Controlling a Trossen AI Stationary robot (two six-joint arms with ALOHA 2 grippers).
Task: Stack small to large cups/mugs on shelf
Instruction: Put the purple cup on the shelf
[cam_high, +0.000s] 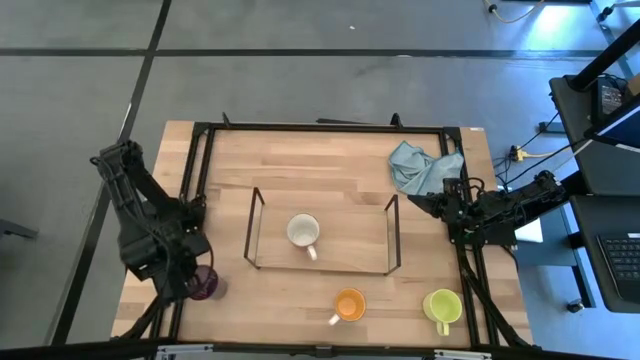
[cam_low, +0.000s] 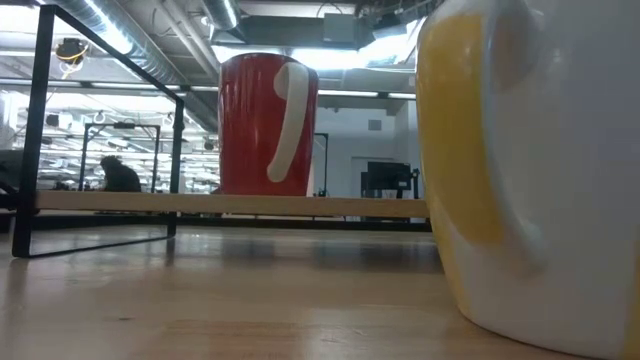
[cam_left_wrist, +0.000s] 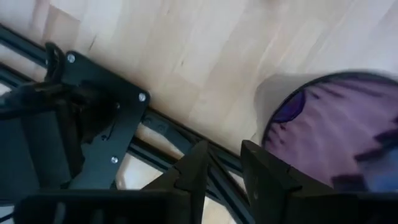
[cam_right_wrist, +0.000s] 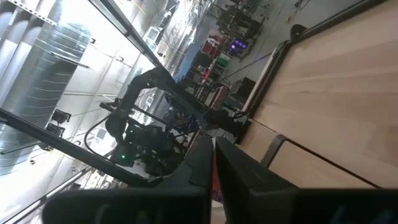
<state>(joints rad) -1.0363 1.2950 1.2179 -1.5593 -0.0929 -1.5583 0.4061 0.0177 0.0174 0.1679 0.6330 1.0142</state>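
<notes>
Seen from above, the left gripper (cam_high: 196, 277) hangs at the tabletop's (cam_high: 320, 150) near-left corner, above the dark purple cup (cam_high: 205, 284), which stands just inside the black frame (cam_high: 192, 180) that edges the wood. The left wrist view shows the cup (cam_left_wrist: 339, 134) lying just beside one of the dark fingers (cam_left_wrist: 264, 171), outside the narrow gap between the pair; the fingers sit close together with nothing between them.

The wire shelf (cam_high: 322, 232) occupies the middle of the tabletop. Inside it, left of centre, stands the red mug (cam_high: 303, 231), white within, its handle turned toward the near edge. In the low view this mug (cam_low: 267, 125) reads red with a pale handle, standing on the shelf's wooden board.

Along the near edge, the orange mug (cam_high: 349, 305) stands just right of the middle, and the yellow-green mug (cam_high: 442, 307) near the near-right corner. The low camera's right third is filled by a yellow-and-white mug (cam_low: 530, 170) pressed close to the lens.

The right gripper (cam_high: 432, 204) waits at the right edge, beside a crumpled light blue cloth (cam_high: 420, 166) in the far-right corner. In its wrist view the right arm's fingers (cam_right_wrist: 233, 165) are pressed together on nothing
</notes>
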